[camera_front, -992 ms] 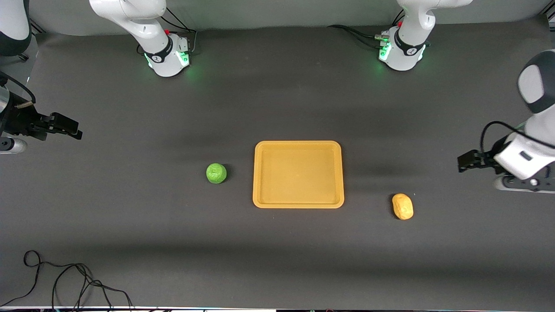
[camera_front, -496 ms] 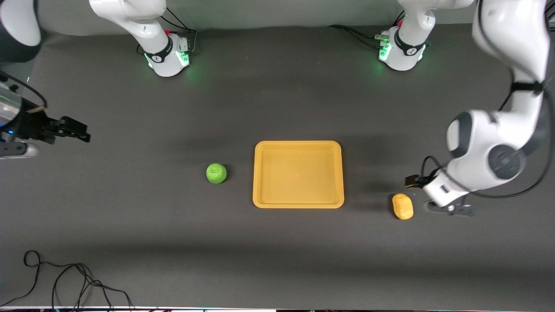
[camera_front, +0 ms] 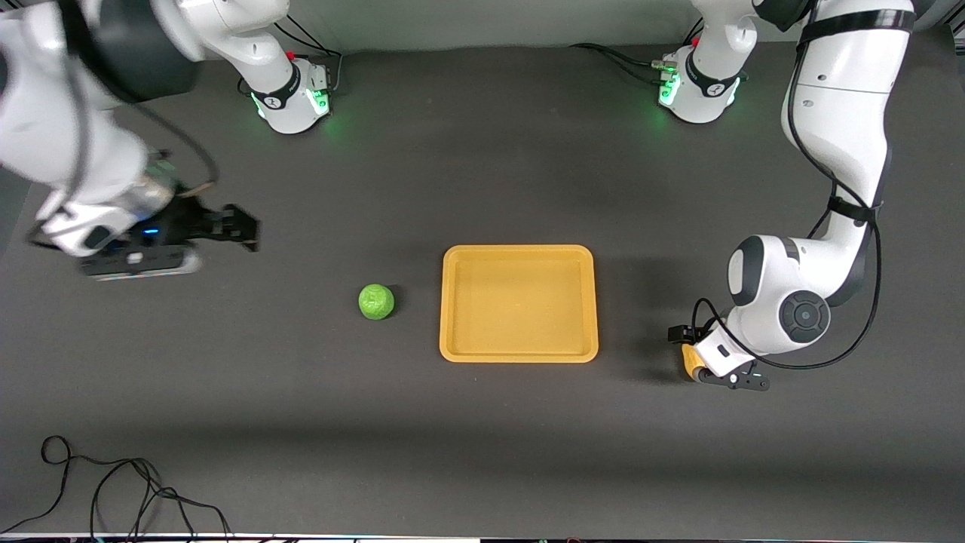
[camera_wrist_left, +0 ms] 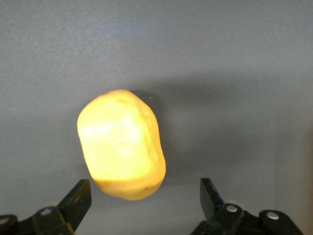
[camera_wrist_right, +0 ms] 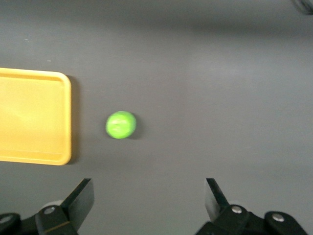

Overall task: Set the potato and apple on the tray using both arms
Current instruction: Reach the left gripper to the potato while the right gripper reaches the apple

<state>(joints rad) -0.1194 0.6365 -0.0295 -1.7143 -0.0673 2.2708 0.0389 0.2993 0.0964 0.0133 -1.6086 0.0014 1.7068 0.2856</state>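
The orange-yellow tray (camera_front: 519,303) lies mid-table. The green apple (camera_front: 376,302) sits beside it toward the right arm's end. It also shows in the right wrist view (camera_wrist_right: 121,125), next to the tray's corner (camera_wrist_right: 66,117). The yellow-tan potato (camera_front: 688,363) lies beside the tray toward the left arm's end, mostly hidden under my left gripper (camera_front: 684,345). In the left wrist view the potato (camera_wrist_left: 122,144) lies just ahead of the open left gripper (camera_wrist_left: 145,196), not between its fingers. My right gripper (camera_front: 247,228) is open and empty over the bare mat, well apart from the apple, as the right wrist view (camera_wrist_right: 149,198) shows.
A dark grey mat (camera_front: 482,452) covers the table. A loose black cable (camera_front: 113,490) lies at the near corner toward the right arm's end. The arm bases (camera_front: 290,98) stand along the table's back edge.
The left arm has swung in and come down over the potato. The right arm has moved in from the table's end toward the apple. The apple, potato and tray have not moved.
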